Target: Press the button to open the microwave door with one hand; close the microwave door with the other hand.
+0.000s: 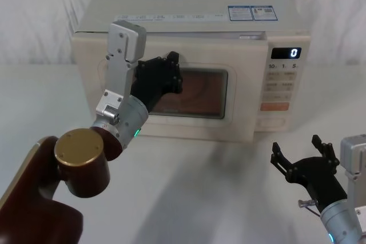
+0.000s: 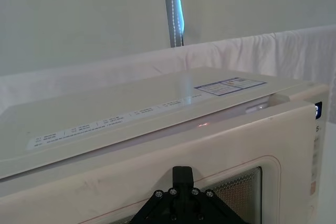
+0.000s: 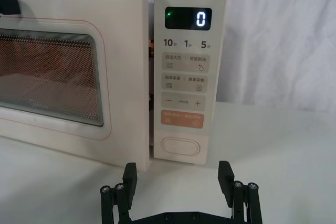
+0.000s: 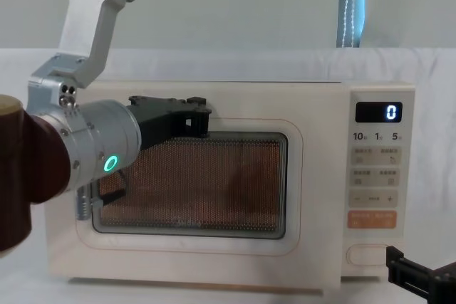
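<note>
Cream box-shaped microwave [image 1: 189, 21] sits at 12 o'clock on the white-draped table [image 1: 217, 192]. Large cream microwave door with dark mesh window [image 3: 68, 77] stands slightly ajar: a narrow gap shows between its edge and the control panel [image 3: 186, 77] in the right wrist view.

Left end effector [image 1: 171, 72], black, at about 11 o'clock, is up against the door's upper frame near the window's top edge; whether its fingers are spread or pressed together cannot be told, and actual contact is unclear from the chest view.

Right end effector [image 1: 305, 161], black, hangs low over the table at about 4 o'clock, fingers spread with nothing between them, apart from the microwave. From its wrist view it faces the wide cream pill-shaped button [image 3: 179, 146] at the panel's bottom, just below the orange rectangular key [image 3: 182, 119]. Display [image 3: 189, 19] reads 0.
</note>
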